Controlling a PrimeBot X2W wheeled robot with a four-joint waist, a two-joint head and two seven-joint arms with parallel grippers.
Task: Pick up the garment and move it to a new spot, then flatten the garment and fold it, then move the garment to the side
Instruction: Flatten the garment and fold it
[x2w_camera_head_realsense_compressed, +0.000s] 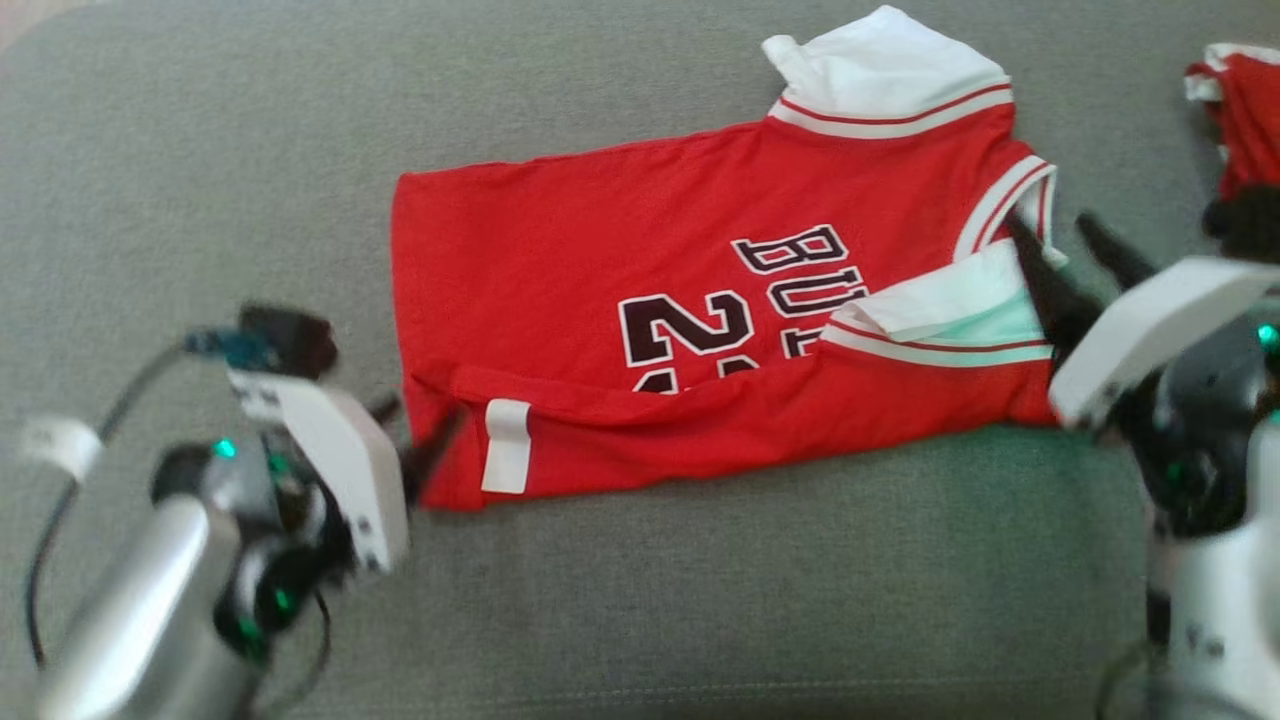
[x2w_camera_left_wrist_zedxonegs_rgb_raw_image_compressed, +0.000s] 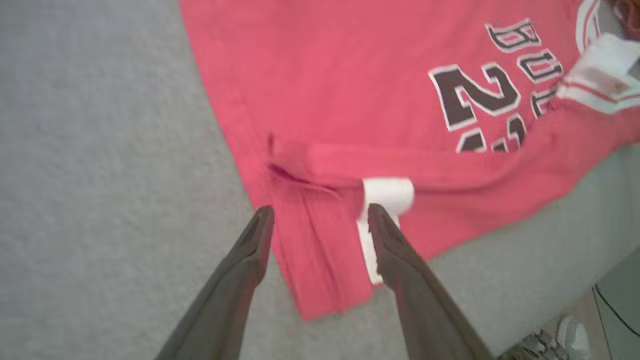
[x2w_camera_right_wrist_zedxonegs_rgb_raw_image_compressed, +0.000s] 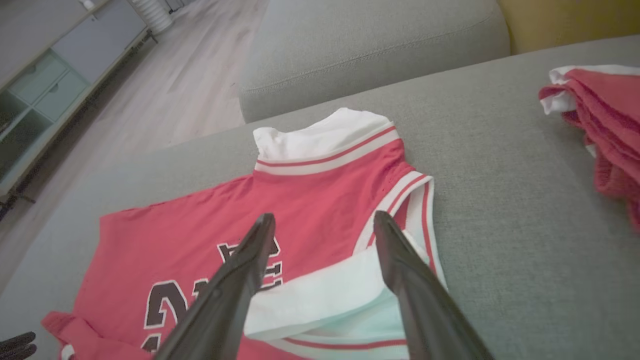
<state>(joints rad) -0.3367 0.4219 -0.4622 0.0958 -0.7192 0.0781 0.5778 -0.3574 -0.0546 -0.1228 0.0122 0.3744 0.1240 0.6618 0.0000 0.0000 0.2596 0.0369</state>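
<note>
On the grey fabric cushion (x2w_camera_head_realsense_compressed: 700, 600), the red basketball jersey with white trim (x2w_camera_head_realsense_compressed: 600, 260) is spread flat, its near edge and one white sleeve (x2w_camera_head_realsense_compressed: 950, 300) turned over the black lettering (x2w_camera_head_realsense_compressed: 690, 325). One fold is judged done; further folding and the move aside are left. The left gripper (x2w_camera_left_wrist_zedxonegs_rgb_raw_image_compressed: 320, 212) and the right gripper (x2w_camera_right_wrist_zedxonegs_rgb_raw_image_compressed: 325, 220) are parted, empty, at opposite ends.

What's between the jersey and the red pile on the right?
Bare grey cushion between jersey and pile, in the right wrist view; head view adds the right gripper at the jersey's edge.
</note>
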